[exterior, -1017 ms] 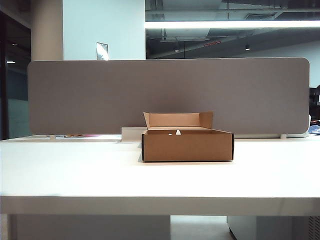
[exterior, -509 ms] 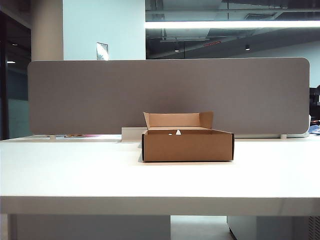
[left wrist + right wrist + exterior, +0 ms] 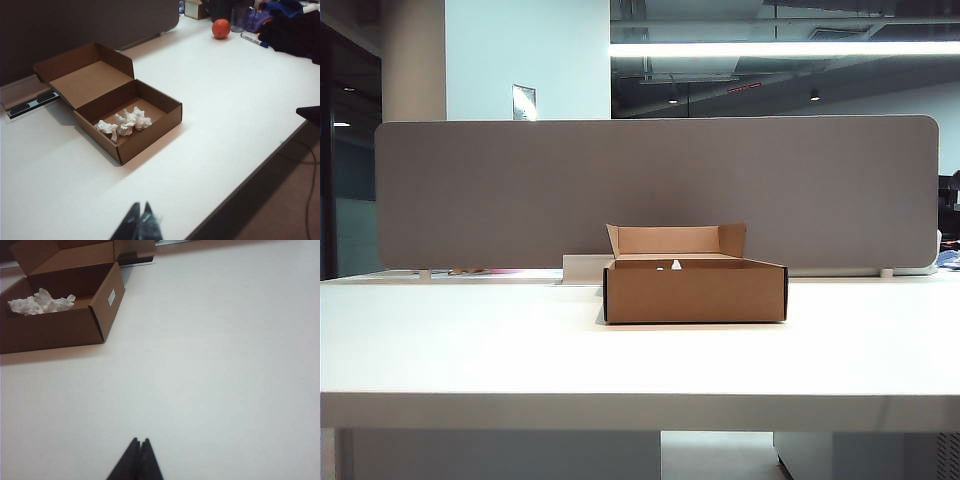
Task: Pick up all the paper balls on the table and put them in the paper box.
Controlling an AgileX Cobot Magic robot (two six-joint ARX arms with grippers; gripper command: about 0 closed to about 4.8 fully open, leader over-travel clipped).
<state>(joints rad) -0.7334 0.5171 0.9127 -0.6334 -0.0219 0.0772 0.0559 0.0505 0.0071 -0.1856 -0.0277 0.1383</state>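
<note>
The brown paper box (image 3: 695, 290) stands on the white table (image 3: 470, 350), its flap upright at the back. In the left wrist view two white paper balls lie side by side inside the box (image 3: 170, 116): the larger one (image 3: 132, 119) and a smaller one (image 3: 107, 128). The right wrist view shows the balls (image 3: 40, 302) behind the box's wall (image 3: 50, 330). My left gripper (image 3: 141, 206) is shut and empty, high above the table, well back from the box. My right gripper (image 3: 140, 441) is shut and empty over bare table, apart from the box. Neither arm appears in the exterior view.
A grey divider panel (image 3: 660, 190) runs behind the box, with a low white block (image 3: 582, 268) at its foot. An orange ball (image 3: 221, 28), a pen (image 3: 254, 40), dark cloth (image 3: 295, 30) and a cup (image 3: 240, 15) sit far along the table. The table's front edge (image 3: 250, 175) is near my left gripper.
</note>
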